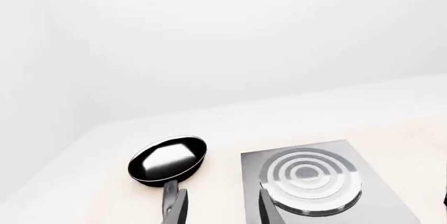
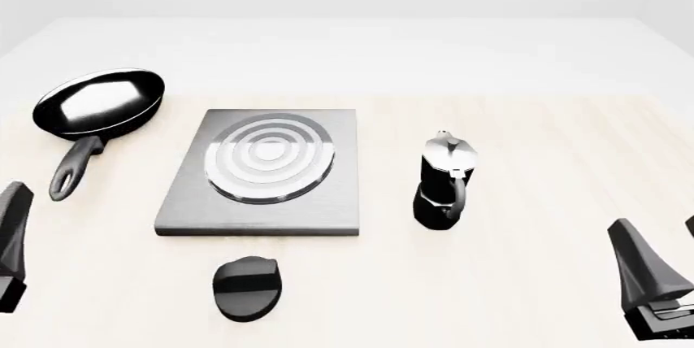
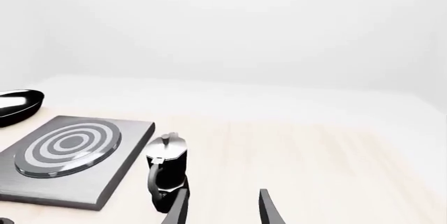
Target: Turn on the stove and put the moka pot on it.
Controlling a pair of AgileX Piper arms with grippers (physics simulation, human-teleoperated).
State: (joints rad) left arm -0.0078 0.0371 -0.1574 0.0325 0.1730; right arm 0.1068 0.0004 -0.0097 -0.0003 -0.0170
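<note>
Nearest, the left tool (image 1: 220, 205) and right tool (image 3: 223, 207) both hang wide apart, gripping nothing. Next the knob (image 2: 249, 286), then the stove (image 2: 265, 171) mid-tabletop (image 2: 542, 145); the moka pot (image 2: 444, 180) stands upright just right of it. Farthest left, the pan (image 2: 96, 108).

A pale, light-wood table (image 2: 542, 145) is carrying four things. The grey stove (image 2: 184, 206) is lying flat near the middle, its silver rings facing up. The black knob (image 2: 249, 287) is sitting apart on the near side of it. The moka pot (image 2: 444, 179) is standing upright just right of the slab, and a black frying pan (image 2: 100, 104) is resting to its left.
</note>
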